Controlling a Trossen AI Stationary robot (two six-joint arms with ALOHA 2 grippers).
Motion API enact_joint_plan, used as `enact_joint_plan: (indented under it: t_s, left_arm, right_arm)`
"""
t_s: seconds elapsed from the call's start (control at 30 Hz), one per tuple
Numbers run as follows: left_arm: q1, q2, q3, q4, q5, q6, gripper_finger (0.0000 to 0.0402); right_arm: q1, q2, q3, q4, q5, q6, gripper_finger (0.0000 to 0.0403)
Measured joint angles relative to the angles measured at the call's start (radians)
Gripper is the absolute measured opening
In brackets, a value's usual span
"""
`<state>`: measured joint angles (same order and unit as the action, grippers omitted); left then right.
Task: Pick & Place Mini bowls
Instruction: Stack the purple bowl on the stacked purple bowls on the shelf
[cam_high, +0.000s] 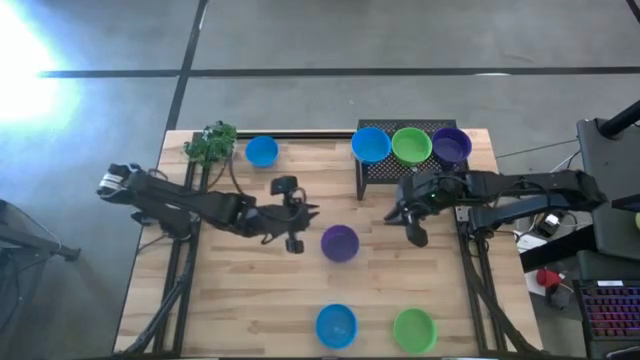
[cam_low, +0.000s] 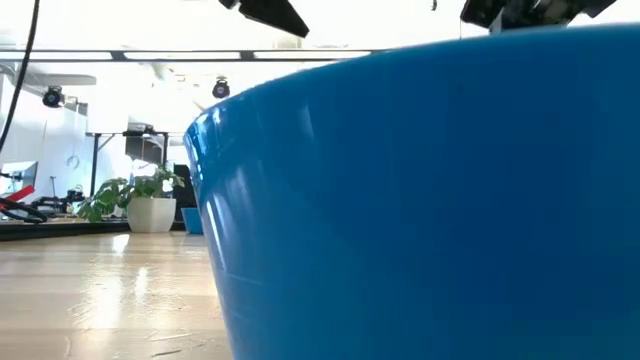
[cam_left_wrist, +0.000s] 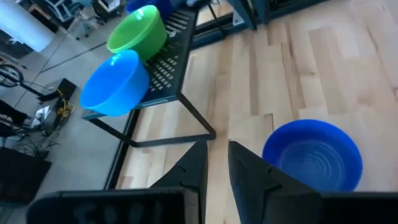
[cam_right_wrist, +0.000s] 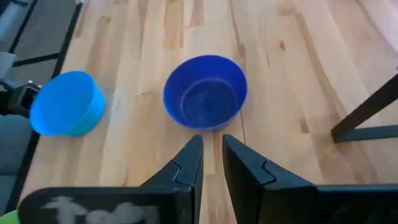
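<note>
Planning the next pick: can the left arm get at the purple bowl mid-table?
Probably yes: the left gripper hovers just beside the purple bowl, empty, with bare table between and nothing blocking.

Seven mini bowls were in sight: three blue, two green and two purple. There was one small plant, one black rack, one wooden table and two arms, each with one gripper.

Mini bowls: glossy, smooth plastic. The surface under me is pale wood planking with a light sheen. My rack is matt black perforated metal.
</note>
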<state>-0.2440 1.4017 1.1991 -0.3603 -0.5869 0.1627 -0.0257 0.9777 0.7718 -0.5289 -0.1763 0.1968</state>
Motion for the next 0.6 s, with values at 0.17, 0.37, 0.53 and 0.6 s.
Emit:
enact_joint_plan:
  t_s: [0.17, 0.37, 0.53, 0.6]
  left_arm:
    - [0.002, -0.067, -0.044, 0.007, -0.024, -0.005, 0.0059]
    - [0.008, -0.109, -0.06, 0.008, -0.043, -0.005, 0.0059]
    - [0.01, -0.111, -0.06, -0.001, -0.043, 0.009, 0.0059]
    - [0.01, -0.111, -0.06, -0.004, -0.043, 0.016, 0.0059]
  right_arm:
    - [0.002, 0.086, 0.003, -0.002, -0.001, -0.014, 0.0057]
    - [0.002, 0.186, 0.004, 0.058, -0.004, -0.073, 0.0057]
    - [0.002, 0.263, 0.017, 0.117, -0.004, -0.106, 0.0081]
    - [0.002, 0.292, 0.03, 0.124, -0.004, -0.115, 0.0096]
